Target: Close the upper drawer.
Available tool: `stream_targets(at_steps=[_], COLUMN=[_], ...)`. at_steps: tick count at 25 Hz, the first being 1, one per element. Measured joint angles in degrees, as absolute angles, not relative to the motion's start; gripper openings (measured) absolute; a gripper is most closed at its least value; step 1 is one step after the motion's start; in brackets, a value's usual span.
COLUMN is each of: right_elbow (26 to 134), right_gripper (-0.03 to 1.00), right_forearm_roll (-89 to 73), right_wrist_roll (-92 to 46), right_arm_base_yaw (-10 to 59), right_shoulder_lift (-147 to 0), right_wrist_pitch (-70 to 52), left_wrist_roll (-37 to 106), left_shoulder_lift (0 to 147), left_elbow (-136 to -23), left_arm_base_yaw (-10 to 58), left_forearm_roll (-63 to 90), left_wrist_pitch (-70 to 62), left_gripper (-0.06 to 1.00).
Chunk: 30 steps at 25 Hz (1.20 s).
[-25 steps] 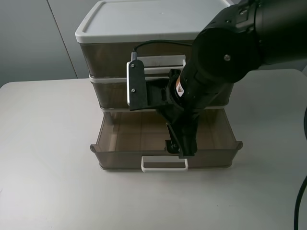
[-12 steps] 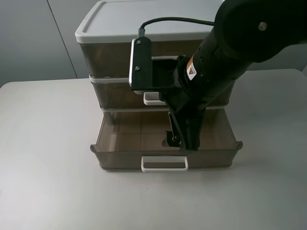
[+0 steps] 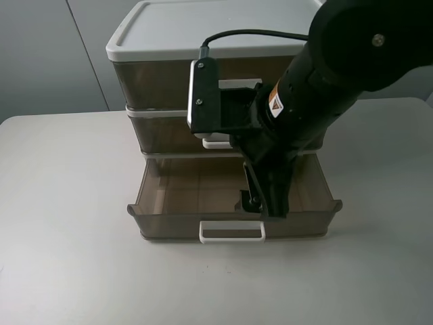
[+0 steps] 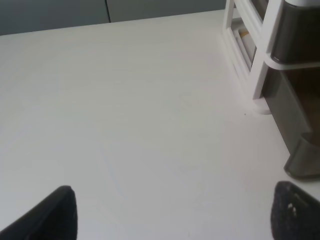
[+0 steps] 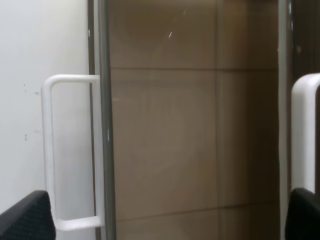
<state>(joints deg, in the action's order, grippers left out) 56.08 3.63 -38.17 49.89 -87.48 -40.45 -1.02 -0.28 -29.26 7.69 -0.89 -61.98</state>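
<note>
1. Since it stands pulled well out toward the camera, the lowest drawer (image 3: 169, 222) is the nearest container. It is smoky-brown and see-through, with a white loop handle (image 3: 230, 240) on its front. Inside, only its bare brown floor shows.
2. Above that open drawer, just behind its front wall, hangs the right gripper (image 3: 260, 202). In the right wrist view its two black fingertips sit far apart at the picture's edges, so the jaws are spread and pinch nothing.
3. Next back is the upper drawer (image 3: 159, 135), the middle of the three. It sits pushed into the frame, its front level with the cabinet. Its small white handle (image 3: 215, 143) peeks out beneath the arm's wrist camera (image 3: 204, 95). I cannot tell what it holds through the dark plastic.
4. Over it sits the taller top drawer (image 3: 152, 81), likewise pushed in, under the white lid (image 3: 203, 27). Its contents cannot be made out.
5. The cabinet stands on a plain white table (image 3: 67, 203). The left gripper (image 4: 170, 220) hovers over this surface beside the cabinet's left side, fingertips wide apart and holding nothing.
6. Farthest back is a grey panelled wall (image 3: 40, 54).
</note>
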Motion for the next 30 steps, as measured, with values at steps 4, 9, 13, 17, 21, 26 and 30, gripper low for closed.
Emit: stream_targets(at_steps=[4, 9, 13, 17, 21, 26, 30], right_elbow=[55.53, 55.53, 55.53, 55.53, 55.53, 55.53, 55.53], right_gripper=[0.7, 0.7, 0.7, 0.7, 0.7, 0.7, 0.7], right_forearm_roll=[3.63, 3.63, 3.63, 2.36, 2.14, 2.14, 2.14], right_wrist_roll=[-38.17, -38.17, -38.17, -38.17, -38.17, -38.17, -38.06], right_arm_base_yaw=[49.89, 49.89, 49.89, 49.84, 49.64, 49.3, 49.16], right_shoulder_lift=[-87.48, -88.67, -89.83, -90.45, -90.45, -90.45, -90.29], right_wrist_pitch=[-39.38, -36.03, -35.51, -35.15, -33.78, -33.44, -33.44], left_wrist_roll=[-1.13, -1.13, -1.13, -1.13, -1.13, -1.13, -1.13], left_shoulder_lift=[-0.28, -0.28, -0.28, -0.28, -0.28, -0.28, -0.28], left_elbow=[-29.26, -29.26, -29.26, -29.26, -29.26, -29.26, -29.26], left_arm_base_yaw=[7.69, 7.69, 7.69, 7.69, 7.69, 7.69, 7.69], left_forearm_roll=[-0.89, -0.89, -0.89, -0.89, -0.89, -0.89, -0.89], left_wrist_pitch=[-61.98, -61.98, -61.98, -61.98, -61.98, -61.98, -61.98], left_gripper=[0.74, 0.74, 0.74, 0.74, 0.74, 0.74, 0.74])
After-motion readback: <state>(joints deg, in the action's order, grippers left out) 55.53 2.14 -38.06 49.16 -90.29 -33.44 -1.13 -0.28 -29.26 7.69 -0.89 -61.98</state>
